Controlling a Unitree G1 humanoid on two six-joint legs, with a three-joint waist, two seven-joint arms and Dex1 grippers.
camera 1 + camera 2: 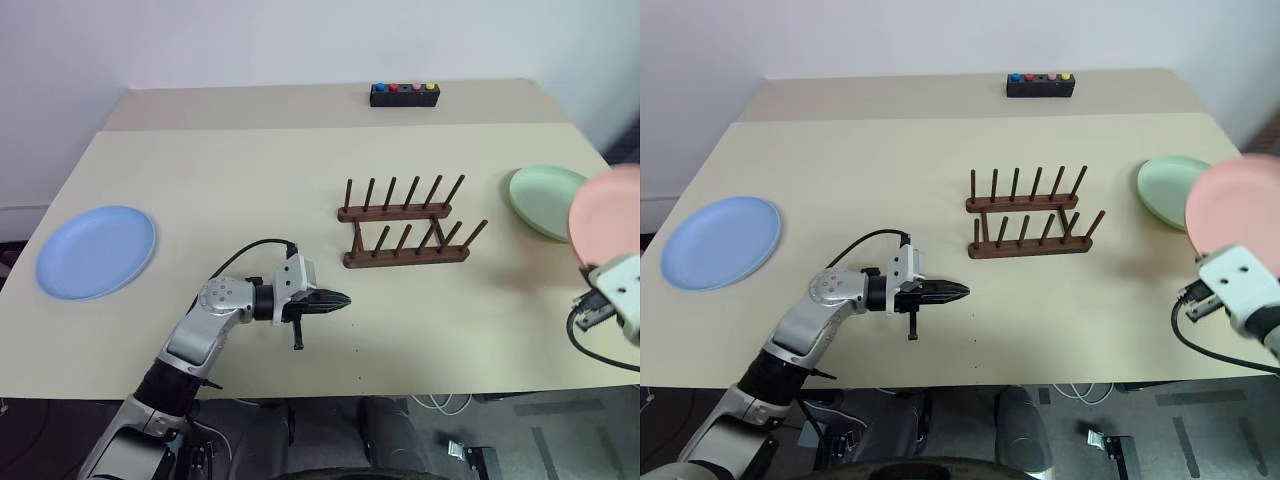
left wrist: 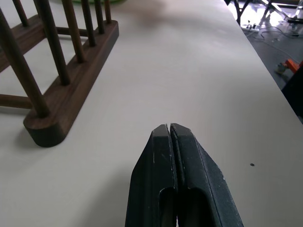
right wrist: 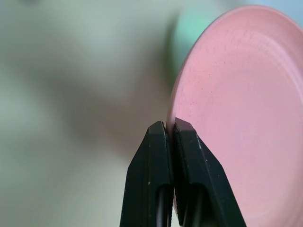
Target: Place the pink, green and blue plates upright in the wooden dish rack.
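Your table [image 1: 250, 180] carries the empty wooden dish rack [image 1: 405, 232] mid-surface, the blue plate [image 1: 96, 251] far left and the green plate [image 1: 545, 200] right. Your right gripper [image 3: 170, 126] pinches the pink plate [image 1: 1235, 212] by its rim, raised; your left gripper [image 1: 958, 292] hovers with fingers pressed together.

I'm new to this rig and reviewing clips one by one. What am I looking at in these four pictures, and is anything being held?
A two-armed robot stands at a table. The two wide pictures come from its head, looking down over its arms. The two close-ups come from cameras on its wrists, looking along each gripper's black fingers.

On the table lie a blue plate at the robot's left, a wooden dish rack in the middle holding no plates, a green plate at the right, and a small black box with coloured buttons at the far edge.

The left gripper is shut on nothing, near the rack. The right gripper is shut on the rim of the pink plate, held off the table.
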